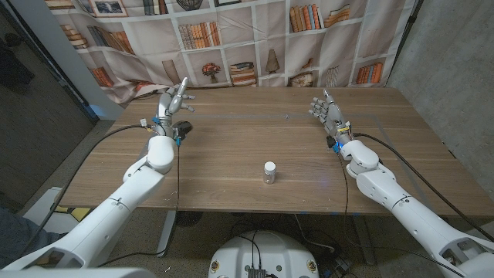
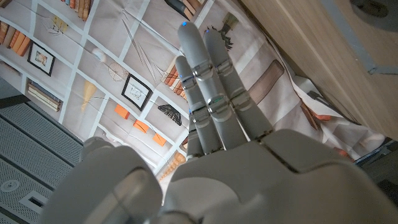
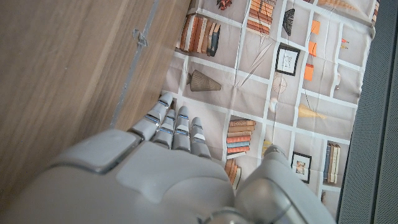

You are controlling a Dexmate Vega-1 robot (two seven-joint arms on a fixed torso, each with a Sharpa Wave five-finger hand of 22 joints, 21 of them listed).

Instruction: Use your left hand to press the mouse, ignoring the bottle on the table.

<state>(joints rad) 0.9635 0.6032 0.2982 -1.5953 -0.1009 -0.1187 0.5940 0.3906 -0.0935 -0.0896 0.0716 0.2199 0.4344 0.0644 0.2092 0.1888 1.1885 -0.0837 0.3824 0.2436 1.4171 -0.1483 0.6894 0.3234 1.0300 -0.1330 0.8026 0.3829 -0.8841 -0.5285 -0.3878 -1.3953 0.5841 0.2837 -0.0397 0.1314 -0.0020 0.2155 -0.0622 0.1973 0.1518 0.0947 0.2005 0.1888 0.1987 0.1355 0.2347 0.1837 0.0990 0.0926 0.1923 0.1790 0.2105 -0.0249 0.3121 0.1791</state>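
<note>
A small dark mouse (image 1: 184,126) lies on the wooden table (image 1: 255,147) at the far left, partly hidden behind my left wrist. My left hand (image 1: 174,100) is raised above and just beyond the mouse, fingers straight and apart, holding nothing. In the left wrist view the fingers (image 2: 208,93) reach out straight toward the bookshelf backdrop. My right hand (image 1: 327,112) stands upright over the far right of the table, fingers apart and empty. A small white bottle (image 1: 268,171) stands upright near the middle front of the table, clear of both hands.
A printed bookshelf backdrop (image 1: 231,38) hangs along the table's far edge. Black cables (image 1: 116,135) run along both forearms. A strip of tape (image 3: 138,38) marks the tabletop near my right hand.
</note>
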